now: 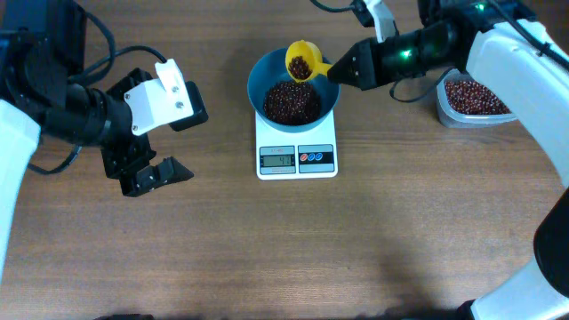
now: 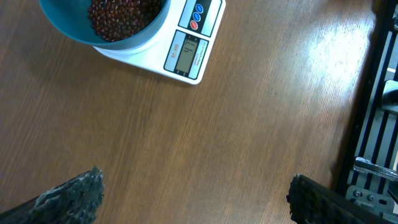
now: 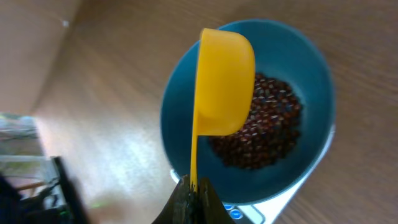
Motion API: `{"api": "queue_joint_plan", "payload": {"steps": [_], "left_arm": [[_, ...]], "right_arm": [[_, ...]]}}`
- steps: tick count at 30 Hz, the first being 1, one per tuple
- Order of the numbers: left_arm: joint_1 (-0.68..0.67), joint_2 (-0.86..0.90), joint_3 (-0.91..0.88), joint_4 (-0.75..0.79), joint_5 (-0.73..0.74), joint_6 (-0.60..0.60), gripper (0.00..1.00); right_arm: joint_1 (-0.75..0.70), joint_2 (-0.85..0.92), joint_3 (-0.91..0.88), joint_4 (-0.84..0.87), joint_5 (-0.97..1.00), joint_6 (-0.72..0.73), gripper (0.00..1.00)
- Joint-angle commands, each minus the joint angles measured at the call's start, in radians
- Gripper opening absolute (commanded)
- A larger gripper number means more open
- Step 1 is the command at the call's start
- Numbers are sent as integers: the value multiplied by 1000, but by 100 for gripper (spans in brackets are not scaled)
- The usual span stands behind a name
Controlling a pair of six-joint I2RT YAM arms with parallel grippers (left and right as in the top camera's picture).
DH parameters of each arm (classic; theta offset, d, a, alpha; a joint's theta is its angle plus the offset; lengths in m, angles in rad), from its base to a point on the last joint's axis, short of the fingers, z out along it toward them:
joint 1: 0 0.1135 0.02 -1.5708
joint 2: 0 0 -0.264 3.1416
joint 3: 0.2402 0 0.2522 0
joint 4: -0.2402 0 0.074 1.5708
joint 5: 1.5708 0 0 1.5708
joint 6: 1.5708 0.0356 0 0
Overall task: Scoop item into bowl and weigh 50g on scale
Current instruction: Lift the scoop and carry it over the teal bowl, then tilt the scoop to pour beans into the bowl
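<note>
bearing a white scale (image 1: pixel 297 160), brown wood-grain table (image 1: pixel 267 253)

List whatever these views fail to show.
- Scale display: digits too small overhead, blurred in the left wrist view.
- Yellow scoop: right wrist view shows only its underside, so its contents are hidden there.
- Clear tub: overhead, its far side lies under the right arm.

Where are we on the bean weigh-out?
Done: the bowl sits on the scale with a pile of beans inside. In hand: the right gripper is shut on the yellow scoop by its handle, holding it loaded over the bowl; the left gripper is open, off to the side. Left: tip that scoop in and confirm the target; the display is too small to read.
</note>
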Motion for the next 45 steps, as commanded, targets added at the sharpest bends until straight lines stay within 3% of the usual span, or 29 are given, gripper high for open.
{"api": "queue_joint_plan", "payload": {"steps": [1, 4, 7, 12, 14, 17, 20, 27, 29, 35, 38, 45], "left_arm": [[7, -4, -5, -1, 3, 16, 99], [7, -4, -5, -1, 3, 16, 99], [7, -4, -5, -1, 3, 16, 99], [7, -4, -5, -1, 3, 16, 99], [7, -4, -5, -1, 3, 16, 99], [7, -4, -5, -1, 3, 16, 99], [7, -4, -5, -1, 3, 16, 99], [7, -4, -5, -1, 3, 16, 99], [7, -4, -5, -1, 3, 16, 99], [7, -4, -5, -1, 3, 16, 99], [7, -4, -5, -1, 3, 16, 99], [7, -4, -5, -1, 3, 16, 99]], "right_arm": [[40, -21, 29, -5, 181, -32, 4], [43, -37, 86, -43, 109, -32, 4], [43, -29, 89, -82, 207, -44, 4], [43, -39, 101, -136, 200, -44, 4], [43, -27, 92, -135, 243, -44, 4], [43, -51, 142, -140, 134, -43, 4], [50, -31, 122, -157, 234, -44, 4], [50, -32, 174, -169, 129, -43, 4], [57, -23, 145, -179, 207, -43, 4], [56, -37, 186, -189, 161, -43, 4], [90, -21, 153, -203, 282, -43, 4], [101, -27, 195, -208, 245, -31, 4]]}}
